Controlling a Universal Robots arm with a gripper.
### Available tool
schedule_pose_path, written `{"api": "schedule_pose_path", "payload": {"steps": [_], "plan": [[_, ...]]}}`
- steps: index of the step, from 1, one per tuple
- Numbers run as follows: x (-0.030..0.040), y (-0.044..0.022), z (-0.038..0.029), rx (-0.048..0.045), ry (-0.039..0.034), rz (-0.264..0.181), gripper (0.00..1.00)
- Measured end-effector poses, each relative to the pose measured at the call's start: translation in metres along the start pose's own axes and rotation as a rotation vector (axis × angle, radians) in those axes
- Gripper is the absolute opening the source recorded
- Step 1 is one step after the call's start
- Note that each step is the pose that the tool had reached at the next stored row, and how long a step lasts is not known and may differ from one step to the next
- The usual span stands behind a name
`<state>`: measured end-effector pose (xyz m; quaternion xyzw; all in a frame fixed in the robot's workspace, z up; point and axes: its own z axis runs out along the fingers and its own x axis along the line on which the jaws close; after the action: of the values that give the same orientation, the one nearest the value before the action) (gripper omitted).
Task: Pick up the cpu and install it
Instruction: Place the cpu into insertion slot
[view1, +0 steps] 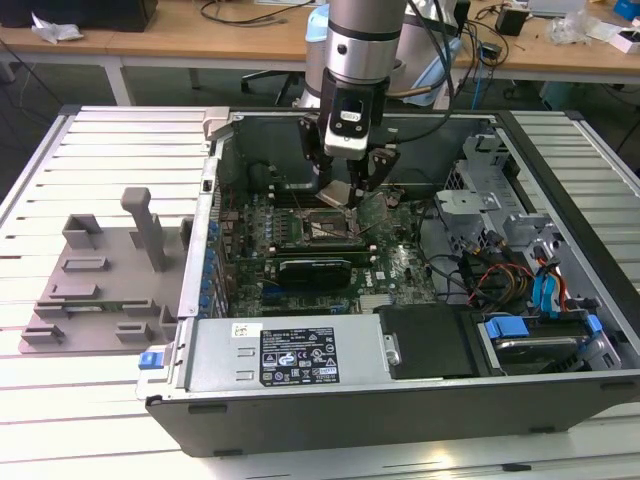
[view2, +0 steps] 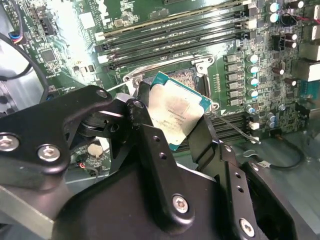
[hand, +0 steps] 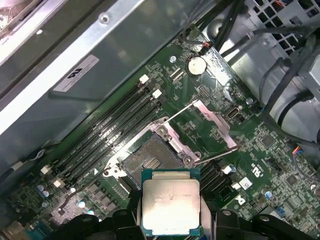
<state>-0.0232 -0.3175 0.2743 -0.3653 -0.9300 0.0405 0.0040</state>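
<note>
The cpu (view2: 175, 114) (hand: 171, 206) is a flat square chip with a silvery top plate and a thin teal rim. My gripper (view2: 172, 125) (view1: 347, 190) is shut on it, one black finger (view2: 150, 145) on each side. It hangs tilted a little above the open socket (hand: 148, 161) (view2: 182, 77) on the green motherboard (hand: 260, 150). In the exterior view the cpu (view1: 336, 194) shows between the fingers, over the socket (view1: 325, 226) inside the open computer case (view1: 300, 400). The socket's metal load plate (hand: 215, 122) is swung open to one side.
Memory slots (hand: 107, 130) run beside the socket. Cables and drive bays (view1: 540, 290) fill the case toward the exterior view's right. A grey plastic tray (view1: 110, 285) lies on the slatted table at the exterior view's left. A coin battery (hand: 196, 64) sits on the board.
</note>
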Motion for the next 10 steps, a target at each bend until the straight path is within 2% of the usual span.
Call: {"api": "schedule_pose_path", "payload": {"steps": [10], "plan": [[0.0000,0.0000,0.0001,0.0064,0.0038,0.098,0.55]]}}
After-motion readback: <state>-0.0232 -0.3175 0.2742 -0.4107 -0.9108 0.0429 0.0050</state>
